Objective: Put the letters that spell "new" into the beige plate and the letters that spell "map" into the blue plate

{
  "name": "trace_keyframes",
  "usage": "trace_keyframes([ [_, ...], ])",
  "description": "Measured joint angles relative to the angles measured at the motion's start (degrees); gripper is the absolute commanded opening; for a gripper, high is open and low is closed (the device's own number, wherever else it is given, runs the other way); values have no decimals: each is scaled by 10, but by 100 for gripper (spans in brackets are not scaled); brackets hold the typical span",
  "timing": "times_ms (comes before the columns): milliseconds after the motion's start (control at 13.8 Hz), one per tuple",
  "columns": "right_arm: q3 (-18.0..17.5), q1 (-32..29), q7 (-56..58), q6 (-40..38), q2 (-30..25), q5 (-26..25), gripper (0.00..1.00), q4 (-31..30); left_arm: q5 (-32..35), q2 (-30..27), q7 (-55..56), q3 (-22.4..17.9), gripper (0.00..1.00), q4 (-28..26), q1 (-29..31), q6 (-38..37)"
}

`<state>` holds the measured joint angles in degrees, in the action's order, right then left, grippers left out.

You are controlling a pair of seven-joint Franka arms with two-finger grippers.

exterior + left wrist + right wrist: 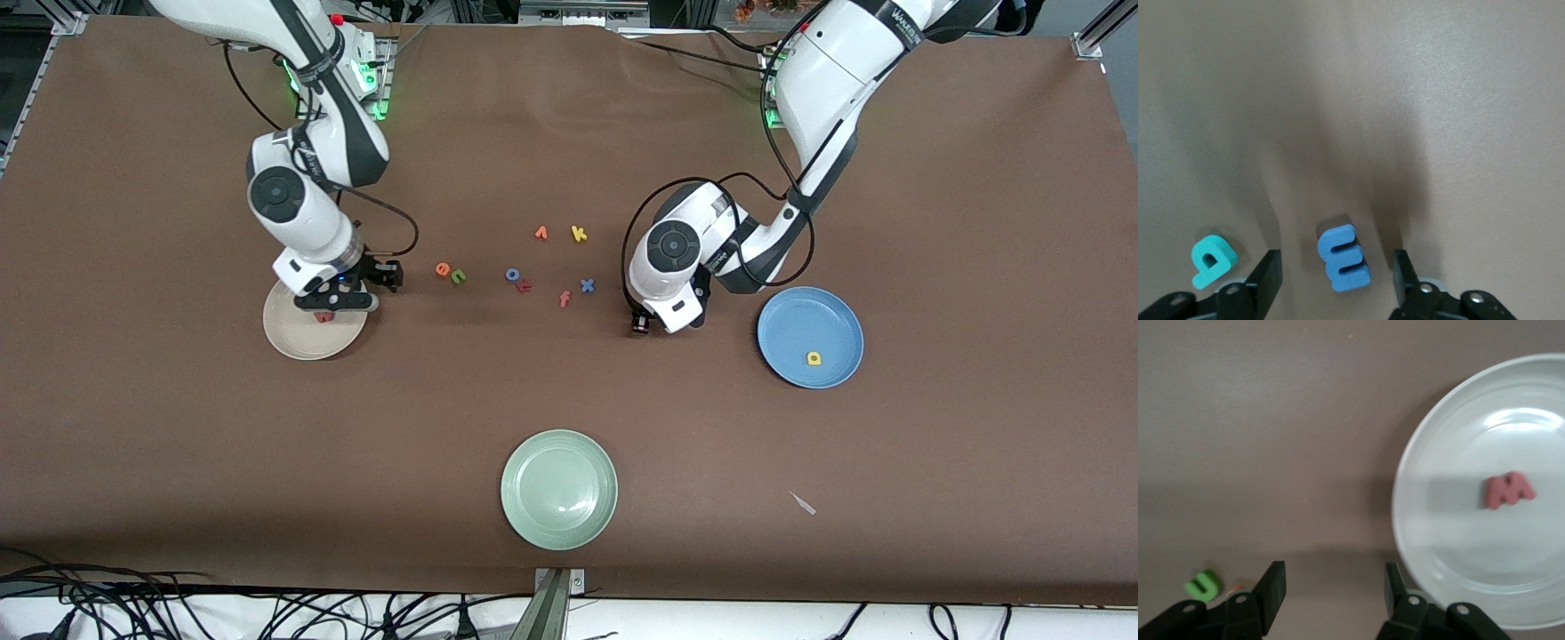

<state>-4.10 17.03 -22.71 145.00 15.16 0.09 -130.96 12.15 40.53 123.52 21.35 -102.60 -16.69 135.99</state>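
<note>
Right gripper (1331,587) hangs over the table just off the rim of the beige plate (286,339), jaws parted and empty. The red "w" (1509,489) lies in that plate. The green "n" (459,276) and orange "e" (442,268) lie touching on the table between the beige plate and the table's middle.

Left gripper (1336,268) is low over the table beside the blue plate (787,313), jaws parted, one finger on either side of the blue "m" (1343,258), neither seen touching it. The teal "p" (1213,259) lies just beside it, outside the fingers.

The yellow "a" (813,358) lies in the blue plate.

A green plate (558,489) sits near the table's front edge, at its middle.
</note>
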Motion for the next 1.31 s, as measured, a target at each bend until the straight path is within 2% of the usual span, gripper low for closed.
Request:
trace_keyframes([
  [145, -24, 3, -51, 0, 1, 0, 68, 0, 9, 0, 4, 0, 55, -5, -1, 13],
  [218, -31, 11, -73, 0, 2, 0, 68, 0, 10, 0, 6, 0, 39, -5, -1, 13],
  [363, -34, 33, -112, 4, 6, 0, 68, -2, 12, -2, 7, 0, 21, -5, 0, 18],
  [508, -34, 48, -133, 13, 15, 0, 68, -3, 12, -3, 7, -1, 11, -5, 0, 21],
  [726, -34, 51, -136, 55, 32, 0, 67, -20, 12, -3, 0, -1, 6, -5, 0, 21],
  [944, -34, 51, -136, 80, 45, 0, 67, -36, 13, -8, -41, -2, 8, -2, 2, 16],
  [1307, -34, 56, -136, 82, 48, 0, 66, -42, 13, -54, -197, -3, 7, 15, 27, -77],
])
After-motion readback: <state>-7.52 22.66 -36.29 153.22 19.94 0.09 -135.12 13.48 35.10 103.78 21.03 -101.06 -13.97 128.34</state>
